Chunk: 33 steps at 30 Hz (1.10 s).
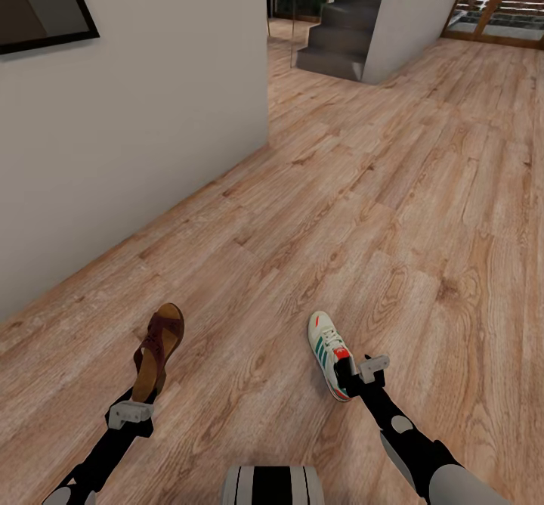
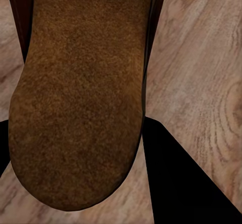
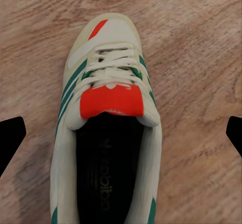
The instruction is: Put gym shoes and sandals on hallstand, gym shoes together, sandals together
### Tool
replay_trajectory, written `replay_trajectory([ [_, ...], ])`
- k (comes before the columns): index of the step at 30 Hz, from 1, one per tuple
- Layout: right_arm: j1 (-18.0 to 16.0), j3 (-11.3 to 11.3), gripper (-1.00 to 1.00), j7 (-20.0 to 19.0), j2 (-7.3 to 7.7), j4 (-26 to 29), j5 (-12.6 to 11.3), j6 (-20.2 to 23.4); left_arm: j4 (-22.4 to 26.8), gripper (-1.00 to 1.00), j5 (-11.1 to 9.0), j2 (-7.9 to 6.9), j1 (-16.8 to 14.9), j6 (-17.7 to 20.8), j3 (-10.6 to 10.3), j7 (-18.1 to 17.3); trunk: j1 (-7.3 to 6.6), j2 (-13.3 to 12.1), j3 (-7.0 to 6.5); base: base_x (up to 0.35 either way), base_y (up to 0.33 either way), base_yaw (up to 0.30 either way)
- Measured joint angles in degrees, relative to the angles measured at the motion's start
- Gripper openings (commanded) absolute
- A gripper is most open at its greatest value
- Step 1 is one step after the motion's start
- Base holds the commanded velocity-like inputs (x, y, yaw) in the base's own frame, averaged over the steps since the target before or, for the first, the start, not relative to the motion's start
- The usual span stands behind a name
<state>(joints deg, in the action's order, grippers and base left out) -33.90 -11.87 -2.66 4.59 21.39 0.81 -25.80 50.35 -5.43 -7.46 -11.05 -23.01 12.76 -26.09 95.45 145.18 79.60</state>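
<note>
cream gym shoe [image 3: 108, 133] — green stripes, orange-red tongue patch, dark lining — over wood-grain corridor floor [image 3: 201, 43]

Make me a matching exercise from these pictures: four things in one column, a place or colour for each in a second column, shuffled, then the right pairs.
Things:
1. sandal
2. gym shoe
3. stairs
4. floor

Descriptions:
A. grey, far off at the top of the head view
B. dark brown, at the left gripper
C. warm wood-grain planks
D. cream-white with green stripes, at the right gripper

Pairs: 1-B, 2-D, 3-A, 4-C
</note>
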Motion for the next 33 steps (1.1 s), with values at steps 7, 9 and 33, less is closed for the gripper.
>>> replay_trajectory([
  [7,0.00,0.00,1.00,0.00,-0.03,0.00,0.00,0.03,0.04,-1.00,-0.14,-0.01,0.00,0.01,0.06,0.01,0.00,0.00,0.32,0.000,0.000,0.000],
  [9,0.00,0.00,1.00,0.00,-0.03,0.00,0.00,0.02,0.04,-1.00,-0.18,-0.03,0.00,0.01,0.06,0.01,0.00,0.00,0.42,0.000,0.000,0.000],
  [33,0.14,0.08,1.00,0.00,0.02,-0.06,-0.06,0.03,0.01,-1.00,-0.29,-0.11,0.00,0.04,0.16,0.01,0.00,0.00,1.13,0.000,0.000,0.000],
])
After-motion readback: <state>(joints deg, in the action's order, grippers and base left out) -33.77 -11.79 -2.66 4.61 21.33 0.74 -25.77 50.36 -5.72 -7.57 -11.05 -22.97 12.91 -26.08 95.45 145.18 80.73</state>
